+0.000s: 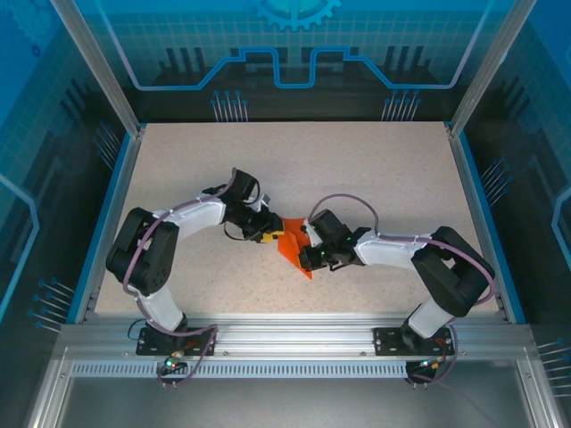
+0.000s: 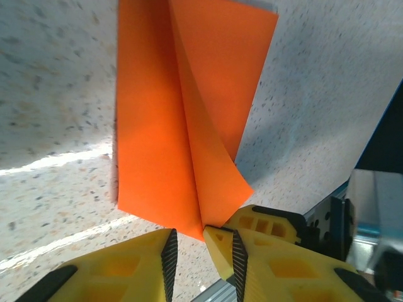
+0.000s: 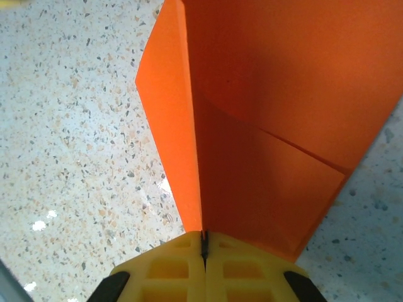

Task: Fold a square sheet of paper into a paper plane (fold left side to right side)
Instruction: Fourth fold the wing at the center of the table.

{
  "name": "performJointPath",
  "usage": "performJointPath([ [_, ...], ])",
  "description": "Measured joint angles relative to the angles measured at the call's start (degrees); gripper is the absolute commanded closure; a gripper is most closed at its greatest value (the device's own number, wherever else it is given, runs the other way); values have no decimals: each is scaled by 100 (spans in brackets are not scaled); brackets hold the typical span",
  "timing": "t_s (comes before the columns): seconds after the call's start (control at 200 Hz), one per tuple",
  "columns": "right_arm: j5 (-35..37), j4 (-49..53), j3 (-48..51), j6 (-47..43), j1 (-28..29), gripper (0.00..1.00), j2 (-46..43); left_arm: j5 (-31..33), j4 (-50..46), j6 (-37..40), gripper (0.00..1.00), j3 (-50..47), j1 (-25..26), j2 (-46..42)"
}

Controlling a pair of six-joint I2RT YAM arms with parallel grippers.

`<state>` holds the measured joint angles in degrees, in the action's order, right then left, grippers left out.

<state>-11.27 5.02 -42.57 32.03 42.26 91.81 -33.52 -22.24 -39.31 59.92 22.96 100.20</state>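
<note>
Right gripper (image 3: 203,244) is clenched on the folded orange paper (image 1: 293,250), pinching its raised crease. Left gripper (image 2: 196,246) is released, jaws apart, with the paper's point between them. Paper sits mid-table (image 1: 375,169), at 3 o'clock of the left gripper and 9 o'clock of the right.

The sheet of paper (image 2: 182,119) is looking thin, matt and smooth, sharply creased. Under it the table (image 2: 50,94) is gleaming faintly, speckled like stone. Beside it the left gripper (image 2: 194,242) is showing matt plastic.
</note>
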Motion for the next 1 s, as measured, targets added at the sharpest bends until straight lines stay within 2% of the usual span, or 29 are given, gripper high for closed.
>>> performJointPath([
  [0.495, -544, -490, 260, 251, -216, 95, 0, 2, 205, -219, 61, 232, 413, 745],
  [1.0, -920, -728, 389, 378, -452, 93, 9, 63, 195, -284, 60, 457, 455, 1084],
])
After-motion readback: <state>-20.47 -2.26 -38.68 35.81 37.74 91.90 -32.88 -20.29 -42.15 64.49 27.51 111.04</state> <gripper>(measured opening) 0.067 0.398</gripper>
